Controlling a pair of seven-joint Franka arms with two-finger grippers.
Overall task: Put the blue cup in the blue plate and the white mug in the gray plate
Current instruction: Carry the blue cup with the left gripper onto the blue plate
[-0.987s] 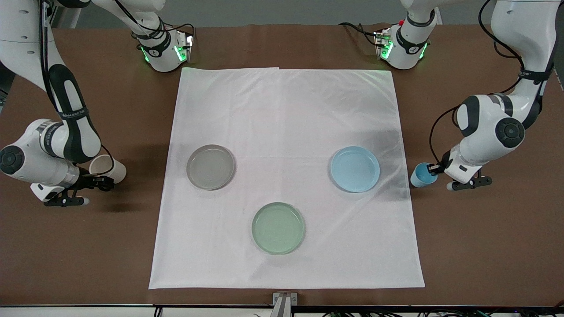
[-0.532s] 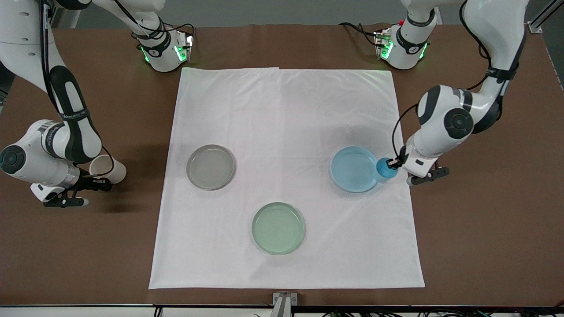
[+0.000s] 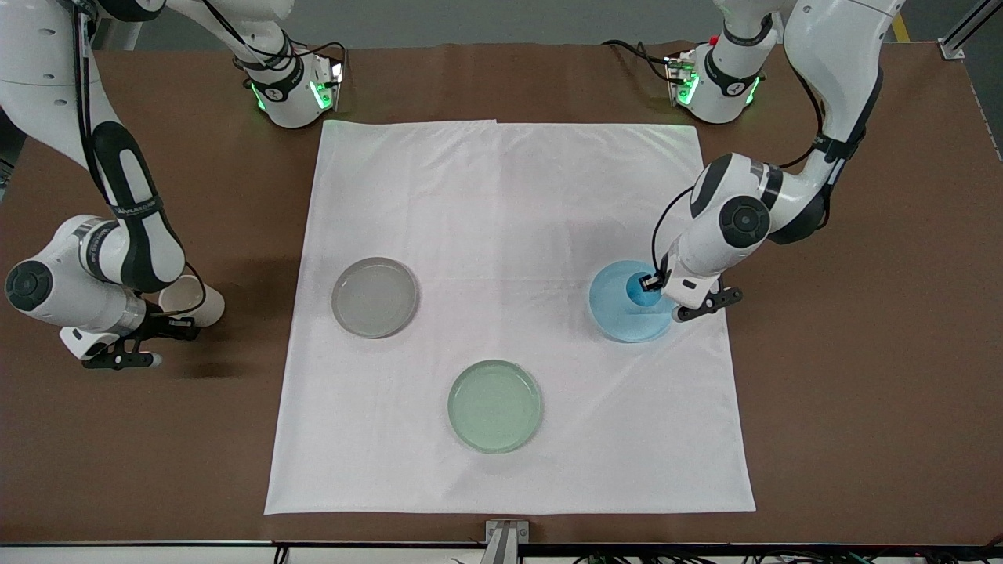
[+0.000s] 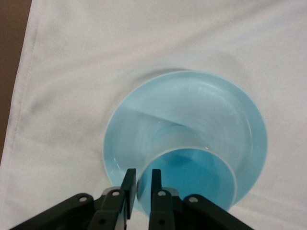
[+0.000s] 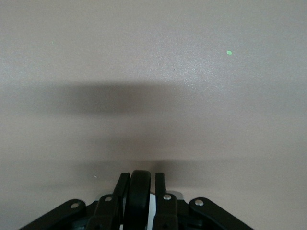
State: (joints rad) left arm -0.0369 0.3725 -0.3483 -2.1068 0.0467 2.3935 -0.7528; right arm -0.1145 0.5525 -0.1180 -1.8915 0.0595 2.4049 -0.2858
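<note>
My left gripper is opening around the wall of the blue cup, one finger inside and one outside, over the blue plate. In the left wrist view the fingers are parted around the cup's wall with the plate beneath; I cannot tell if cup and plate touch. My right gripper is closing on the dark handle of the white mug, over the brown table beside the cloth. In the right wrist view the handle is between the fingers. The gray plate is empty.
A pale green plate lies on the white cloth, nearer to the front camera than the other two plates. The brown table extends past the cloth at both ends. The arm bases stand along the table's edge farthest from the front camera.
My left arm has carried the blue cup from the brown table at its end onto the cloth and over the blue plate. The right arm and the mug have barely moved.
</note>
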